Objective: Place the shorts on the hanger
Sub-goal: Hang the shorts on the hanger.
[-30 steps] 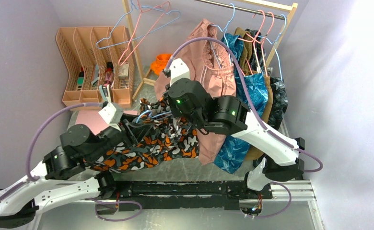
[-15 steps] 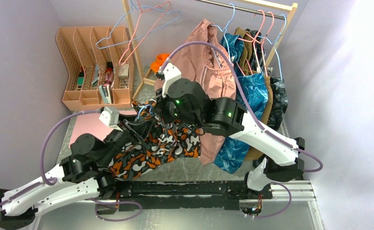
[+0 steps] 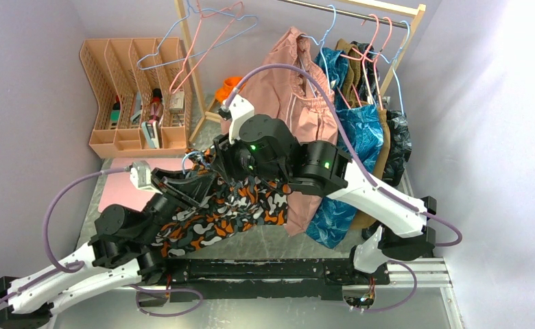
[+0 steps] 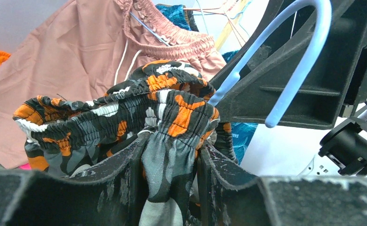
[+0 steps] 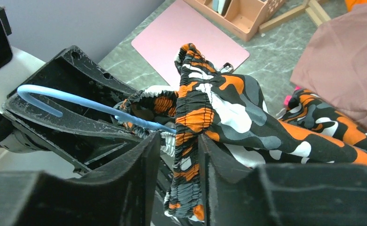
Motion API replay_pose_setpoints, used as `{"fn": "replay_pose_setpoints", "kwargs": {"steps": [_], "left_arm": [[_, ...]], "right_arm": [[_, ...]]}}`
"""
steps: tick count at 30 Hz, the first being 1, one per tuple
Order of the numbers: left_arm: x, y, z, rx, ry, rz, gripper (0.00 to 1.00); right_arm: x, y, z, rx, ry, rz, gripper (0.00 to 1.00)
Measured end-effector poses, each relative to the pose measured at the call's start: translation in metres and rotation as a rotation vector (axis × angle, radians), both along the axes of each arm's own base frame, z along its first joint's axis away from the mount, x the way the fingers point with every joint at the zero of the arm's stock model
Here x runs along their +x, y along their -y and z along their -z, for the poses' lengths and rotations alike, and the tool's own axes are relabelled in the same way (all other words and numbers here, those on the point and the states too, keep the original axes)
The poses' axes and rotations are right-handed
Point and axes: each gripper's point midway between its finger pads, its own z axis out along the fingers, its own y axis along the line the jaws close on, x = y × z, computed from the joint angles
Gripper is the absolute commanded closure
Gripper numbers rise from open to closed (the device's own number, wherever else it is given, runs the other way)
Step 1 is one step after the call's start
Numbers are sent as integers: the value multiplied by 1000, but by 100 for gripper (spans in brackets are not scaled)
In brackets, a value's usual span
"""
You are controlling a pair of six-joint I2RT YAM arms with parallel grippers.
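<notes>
The left gripper (image 4: 172, 150) is pinching the shorts (image 3: 230, 205) mid-frame beside the hanger (image 4: 311, 56), and I cannot tell if the right gripper (image 5: 179, 146) is squeezing them, so pulling slowly is looking safest.

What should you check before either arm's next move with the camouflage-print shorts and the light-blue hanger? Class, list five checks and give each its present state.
1. Hold by the left gripper on the waistband of the orange, black and grey camouflage-print shorts: ok.
2. Hold by the right gripper on the waistband: cannot tell; the band sits between its fingers.
3. Hook of the thin light-blue hanger free of fabric: ok.
4. Hanger frame inside the shorts: cannot tell, hidden.
5. Shorts lifted off the grey marbled table: cannot tell.
</notes>
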Motion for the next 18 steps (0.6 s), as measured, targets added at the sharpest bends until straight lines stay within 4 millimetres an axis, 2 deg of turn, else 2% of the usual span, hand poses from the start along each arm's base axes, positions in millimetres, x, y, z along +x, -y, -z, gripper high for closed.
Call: {"fn": "replay_pose_setpoints", "kwargs": {"steps": [3, 9, 18], "left_arm": [[-1, 0, 1, -24, -4, 6, 93], [-3, -4, 0, -60, -1, 11, 93], [-16, -23, -13, -142, 38, 29, 93]], "right_arm": [[0, 0, 0, -7, 9, -9, 49], [-3, 3, -4, -11, 32, -35, 43], [-28, 39, -44, 93, 180, -186, 41]]}}
